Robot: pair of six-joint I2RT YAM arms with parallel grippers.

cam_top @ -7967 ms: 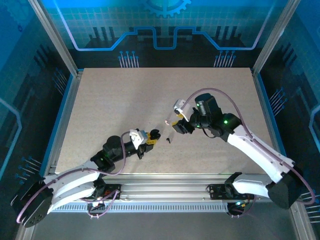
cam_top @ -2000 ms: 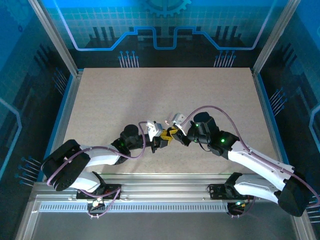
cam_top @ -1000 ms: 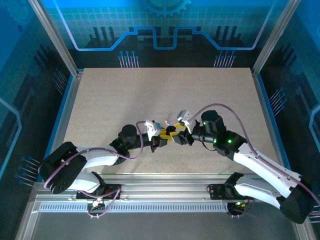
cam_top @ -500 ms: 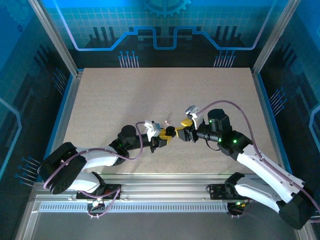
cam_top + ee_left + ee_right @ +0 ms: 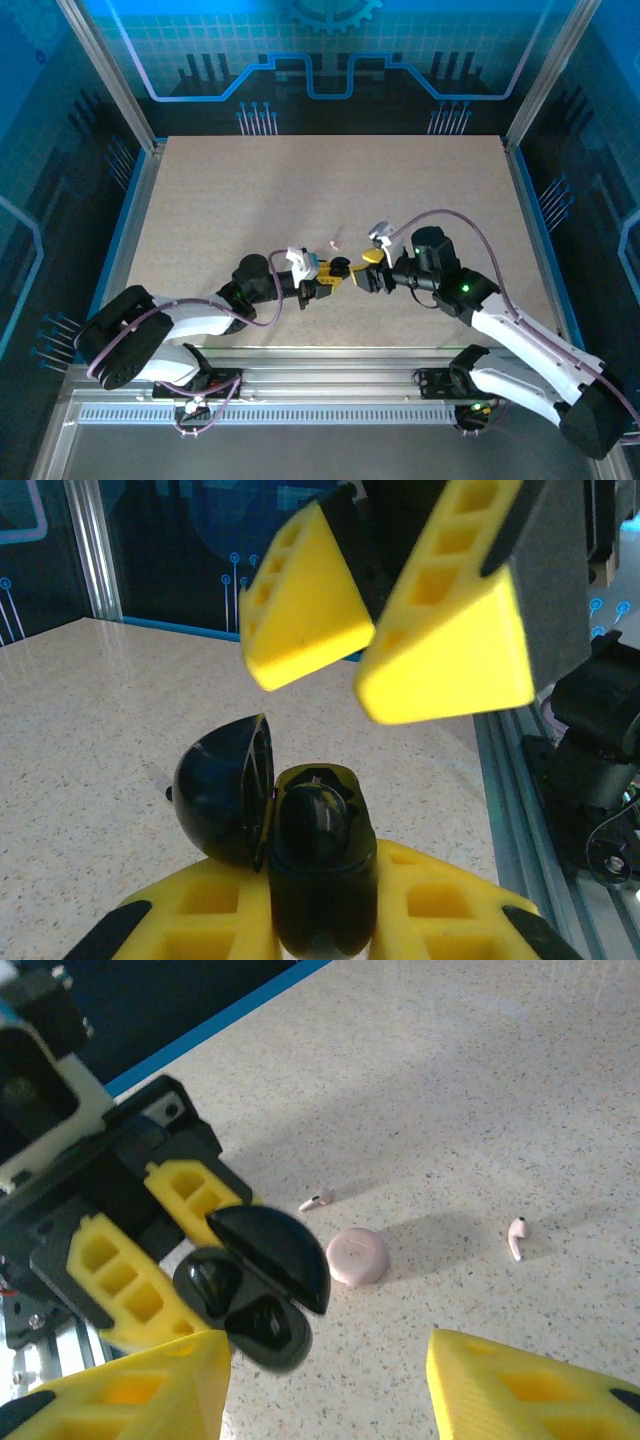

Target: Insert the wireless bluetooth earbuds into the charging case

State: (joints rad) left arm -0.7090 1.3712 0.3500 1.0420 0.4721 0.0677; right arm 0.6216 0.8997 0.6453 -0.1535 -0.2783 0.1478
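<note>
Mid-table, left gripper [image 5: 335, 276] clamped on open black case [image 5: 248, 1305], right gripper [image 5: 363, 270] jaws apart

On the speckled beige table [image 5: 480, 1070] before me lies a small round pale pink case [image 5: 358, 1256]; one whitish earbud [image 5: 316, 1200] rests just beside it and a second earbud [image 5: 516, 1239] lies near its other side (neither touches it)

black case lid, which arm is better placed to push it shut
Right, most likely. The left end effector is shut on the black case, lid open. The right end effector is open, empty and facing the case, so it is free to press.
</note>
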